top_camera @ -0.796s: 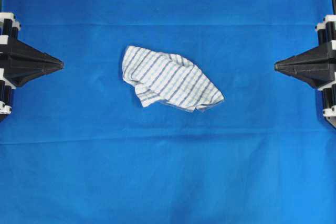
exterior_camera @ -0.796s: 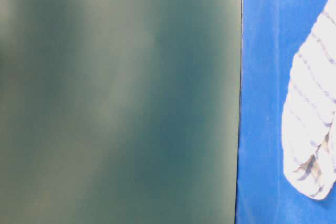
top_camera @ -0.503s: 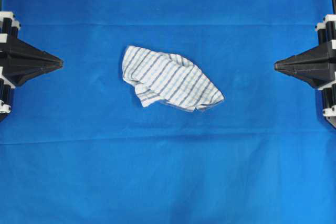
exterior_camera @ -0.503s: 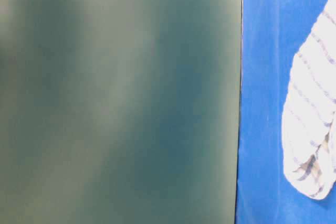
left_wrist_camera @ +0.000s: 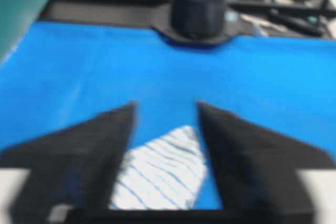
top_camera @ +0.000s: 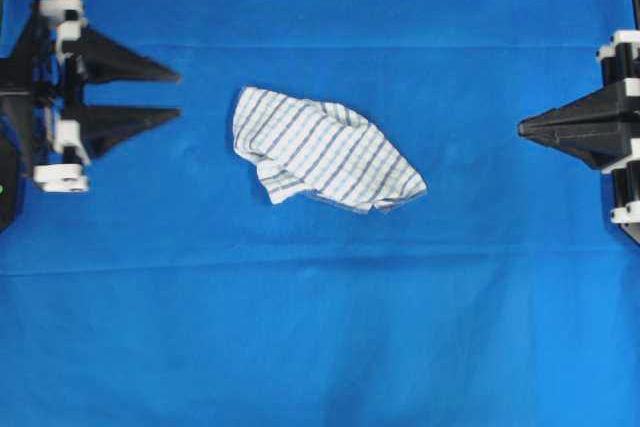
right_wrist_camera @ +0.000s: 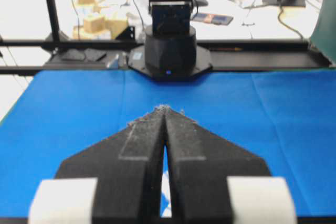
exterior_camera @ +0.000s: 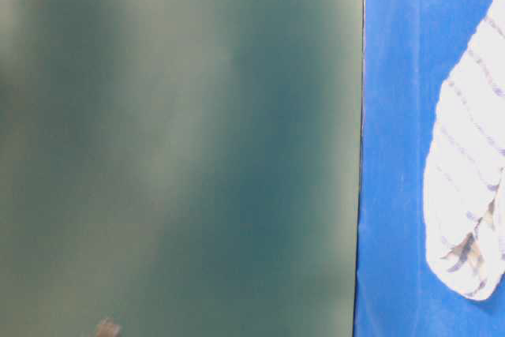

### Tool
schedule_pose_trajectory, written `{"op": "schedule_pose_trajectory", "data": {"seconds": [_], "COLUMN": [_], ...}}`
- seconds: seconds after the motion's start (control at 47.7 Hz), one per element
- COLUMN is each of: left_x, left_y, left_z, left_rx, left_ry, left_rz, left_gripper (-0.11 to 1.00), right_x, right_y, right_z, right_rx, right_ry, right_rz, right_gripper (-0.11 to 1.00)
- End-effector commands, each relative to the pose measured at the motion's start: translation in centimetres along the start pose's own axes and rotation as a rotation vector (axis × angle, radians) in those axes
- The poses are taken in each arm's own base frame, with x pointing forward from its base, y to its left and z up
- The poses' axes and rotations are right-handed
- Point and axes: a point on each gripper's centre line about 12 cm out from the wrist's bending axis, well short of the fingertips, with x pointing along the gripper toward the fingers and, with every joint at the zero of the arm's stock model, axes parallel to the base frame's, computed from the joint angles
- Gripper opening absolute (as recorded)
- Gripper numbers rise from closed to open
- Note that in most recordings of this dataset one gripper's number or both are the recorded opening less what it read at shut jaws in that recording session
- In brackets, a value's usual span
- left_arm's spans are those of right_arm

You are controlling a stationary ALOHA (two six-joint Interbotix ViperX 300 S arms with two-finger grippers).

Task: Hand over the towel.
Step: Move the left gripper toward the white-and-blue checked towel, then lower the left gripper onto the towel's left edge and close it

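Approaching is the step in hand: your left gripper (top_camera: 178, 94) stands with its 2 fingers spread apart, empty, aimed at the towel (top_camera: 322, 149). Your next move calls for advancing until they straddle its near edge, then closing. That crumpled towel lies mid-table on the blue cloth (top_camera: 320, 327), untouched, with open room all round. Farthest off, your right gripper (top_camera: 521, 128) waits pressed together, well apart.

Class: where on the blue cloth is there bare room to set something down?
Bare: the wide strip below the towel, the band above it, and between the towel and the shut right gripper. Tighter: between the towel and the open left gripper.
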Motion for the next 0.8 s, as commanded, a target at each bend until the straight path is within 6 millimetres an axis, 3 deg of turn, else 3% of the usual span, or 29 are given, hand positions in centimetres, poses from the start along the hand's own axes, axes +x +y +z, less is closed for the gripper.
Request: {"op": "schedule_pose_trajectory", "data": {"seconds": [0.0,0.105,0.189,0.398,0.776], "left_x": [1.8,3.7,5.3,8.7,12.3], "left_y": [0.3,0.3,0.5,1.6,2.7], "left_z": [-0.2,-1.8,-3.1,-7.0,-17.4], "left_rx": [-0.009,-0.008,-0.01,-0.017,-0.029], "left_ry": [0.035,0.145,0.236,0.416,0.692], "left_rz": [0.014,0.014,0.021,0.054,0.079], "left_gripper": [0.55,0.82,0.93,0.93,0.93], "right_x": [0.5,0.7,0.9,1.3,2.1], "right_y": [0.1,0.1,0.0,0.0,0.0], "right_z": [0.7,0.3,0.0,-0.7,-2.1], "right_rx": [0.005,0.006,0.008,0.008,0.018], "right_ry": [-0.008,0.008,0.021,0.052,0.11], "right_rz": [0.002,0.002,0.002,0.001,0.0], "right_gripper": [0.0,0.0,0.0,0.0,0.0]}}
